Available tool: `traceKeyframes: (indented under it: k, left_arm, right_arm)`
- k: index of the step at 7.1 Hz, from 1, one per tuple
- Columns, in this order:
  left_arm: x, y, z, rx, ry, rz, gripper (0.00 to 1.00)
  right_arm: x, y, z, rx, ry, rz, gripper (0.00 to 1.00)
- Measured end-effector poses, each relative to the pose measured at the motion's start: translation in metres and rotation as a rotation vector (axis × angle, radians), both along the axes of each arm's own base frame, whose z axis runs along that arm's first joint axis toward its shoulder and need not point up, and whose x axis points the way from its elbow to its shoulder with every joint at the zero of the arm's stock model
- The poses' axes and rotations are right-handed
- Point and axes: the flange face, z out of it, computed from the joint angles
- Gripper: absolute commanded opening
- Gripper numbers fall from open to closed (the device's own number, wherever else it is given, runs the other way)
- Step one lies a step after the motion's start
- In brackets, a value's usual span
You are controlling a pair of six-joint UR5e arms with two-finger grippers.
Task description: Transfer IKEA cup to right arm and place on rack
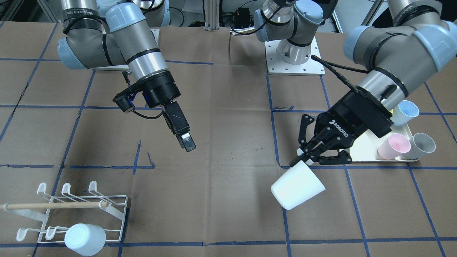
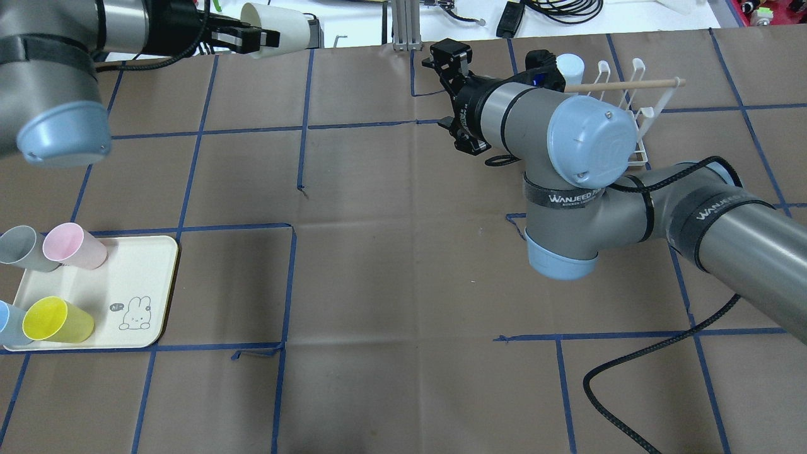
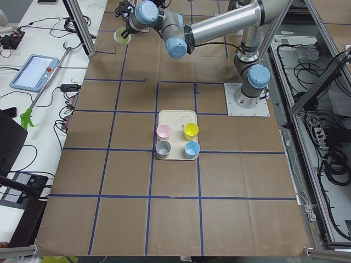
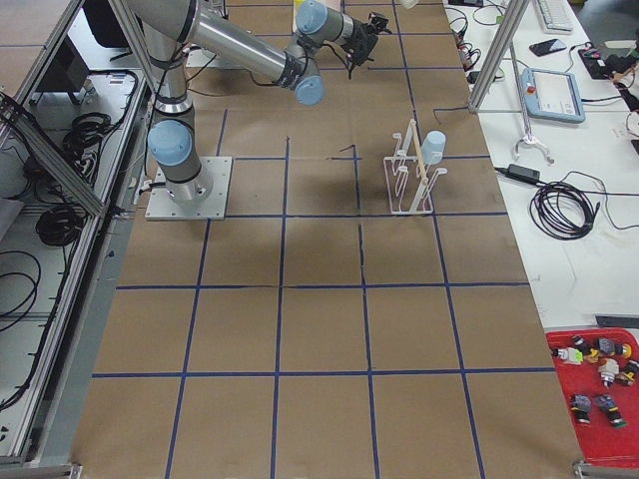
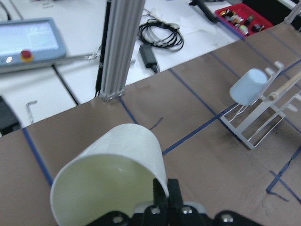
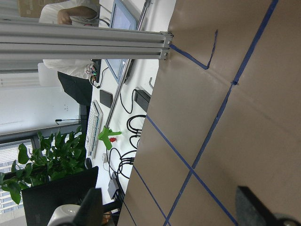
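My left gripper (image 1: 302,159) is shut on the rim of a white cup (image 1: 297,185) and holds it tilted above the table. The cup also shows in the overhead view (image 2: 280,28) and the left wrist view (image 5: 110,181), with a finger (image 5: 162,195) on its wall. My right gripper (image 1: 187,142) hangs above the table's middle, well apart from the cup. Its fingers stand wide apart in the right wrist view (image 6: 174,212), open and empty. The white wire rack (image 1: 107,208) with a wooden dowel (image 1: 53,205) stands by the table's operator-side edge.
A pale blue cup (image 1: 85,238) sits on one of the rack's pegs. A cream tray (image 2: 135,277) near my left arm's base holds pink (image 2: 72,246), grey (image 2: 19,247), yellow (image 2: 57,320) and blue cups. An aluminium post (image 5: 117,47) stands at the table's edge.
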Motion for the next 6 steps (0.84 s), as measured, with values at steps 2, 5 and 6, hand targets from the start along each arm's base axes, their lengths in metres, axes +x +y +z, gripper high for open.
traceKeyframes:
  k: [2,5,6]
  left_arm:
    - [-0.023,0.032,-0.039,-0.134,0.130,-0.113,0.00]
    - [-0.039,0.070,-0.088,-0.264,0.254,-0.228,0.00]
    - [-0.047,0.077,-0.093,-0.276,0.281,-0.252,0.00]
  right_arm:
    - [0.006,0.004,0.002,-0.008,-0.012,0.004,1.00]
    - [0.008,0.007,0.004,-0.021,-0.041,-0.011,1.00]
    - [0.007,0.009,0.003,-0.029,-0.049,-0.017,1.00]
